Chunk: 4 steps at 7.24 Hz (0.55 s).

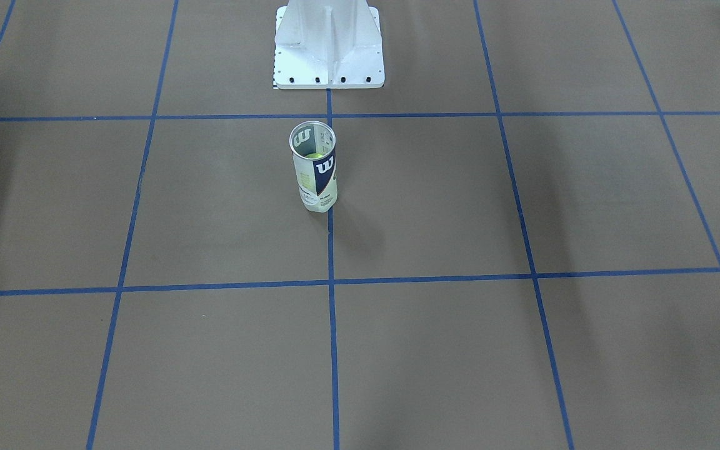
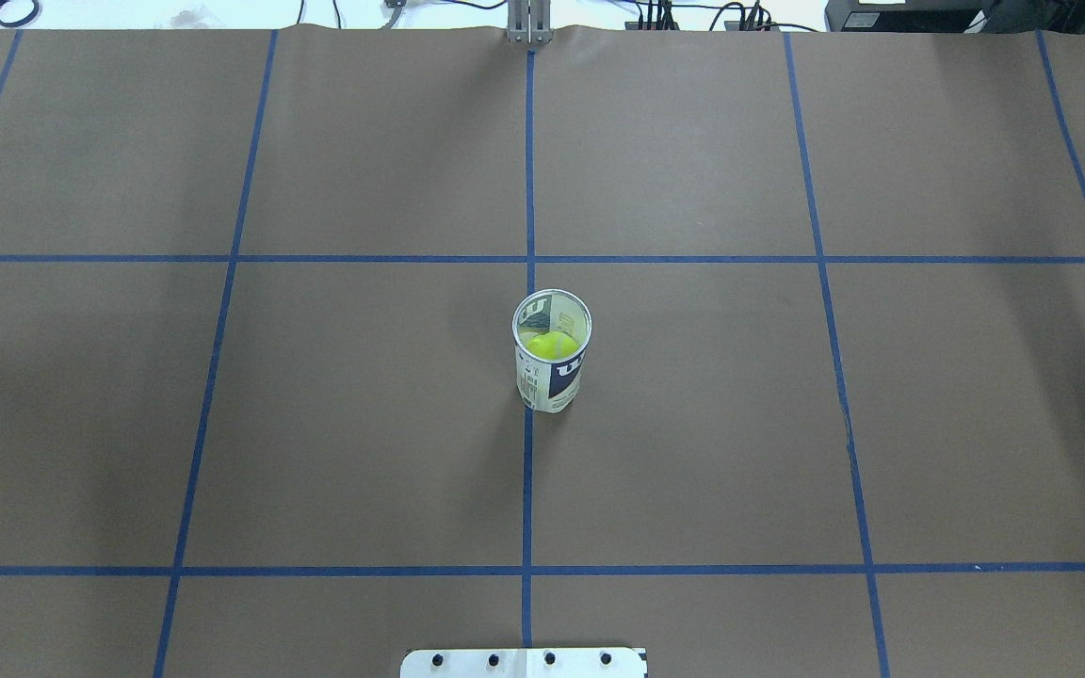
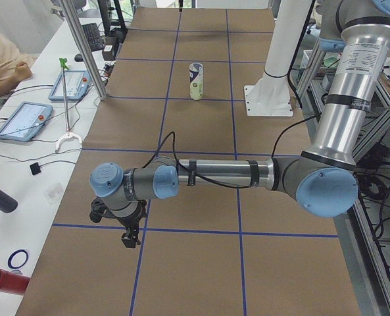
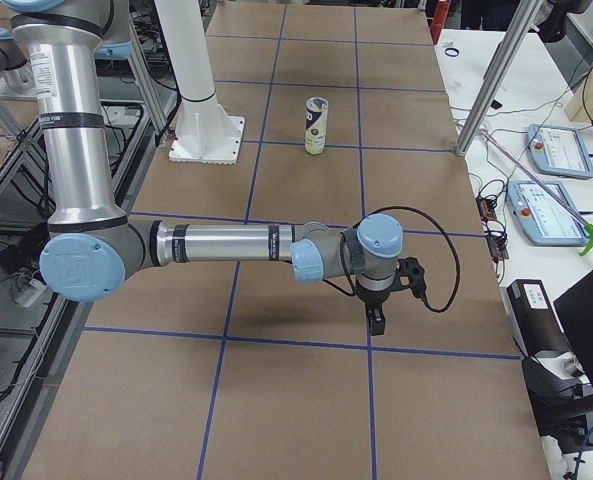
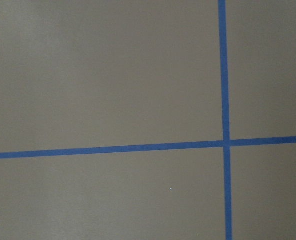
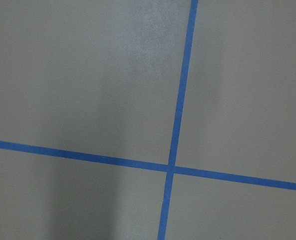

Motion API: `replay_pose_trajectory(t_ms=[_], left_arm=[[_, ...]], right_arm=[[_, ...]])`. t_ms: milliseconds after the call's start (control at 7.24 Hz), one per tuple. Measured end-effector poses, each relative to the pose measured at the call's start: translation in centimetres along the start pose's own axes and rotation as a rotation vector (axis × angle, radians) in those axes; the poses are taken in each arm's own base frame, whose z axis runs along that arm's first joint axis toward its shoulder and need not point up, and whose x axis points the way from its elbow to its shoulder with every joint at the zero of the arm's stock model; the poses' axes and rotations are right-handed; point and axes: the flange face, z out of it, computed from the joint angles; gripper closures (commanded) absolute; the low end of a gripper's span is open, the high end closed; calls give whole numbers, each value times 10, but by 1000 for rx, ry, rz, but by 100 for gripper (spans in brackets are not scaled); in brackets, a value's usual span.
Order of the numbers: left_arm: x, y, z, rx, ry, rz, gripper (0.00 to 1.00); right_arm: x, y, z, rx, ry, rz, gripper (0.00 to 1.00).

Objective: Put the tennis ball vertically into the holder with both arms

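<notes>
Overhead exterior: tennis ball (image 2: 552, 345) in holder (image 2: 557, 381); wrist cams just tape (image 5: 222, 75).

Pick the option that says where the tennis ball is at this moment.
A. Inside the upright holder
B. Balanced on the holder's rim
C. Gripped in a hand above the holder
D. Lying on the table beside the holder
A: the overhead view looks down the open top of the upright holder and shows the yellow-green tennis ball sitting inside it, below the rim.
</notes>
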Motion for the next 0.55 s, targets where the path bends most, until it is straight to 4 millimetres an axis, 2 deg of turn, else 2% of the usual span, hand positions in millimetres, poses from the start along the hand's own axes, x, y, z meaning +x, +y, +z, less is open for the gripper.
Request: replay_pose_trajectory(t_ms=[138,276,553], left_arm=[[8,18,-3,12,8,6,0],[11,27,-3,18,11,9,0],[13,32,-5,25,9,19,0]], right_arm=[[2,5,2,-11,-7,9,1],[3,12,5,-30,-25,25,1],[7,31,11,-68,-60,59,1]])
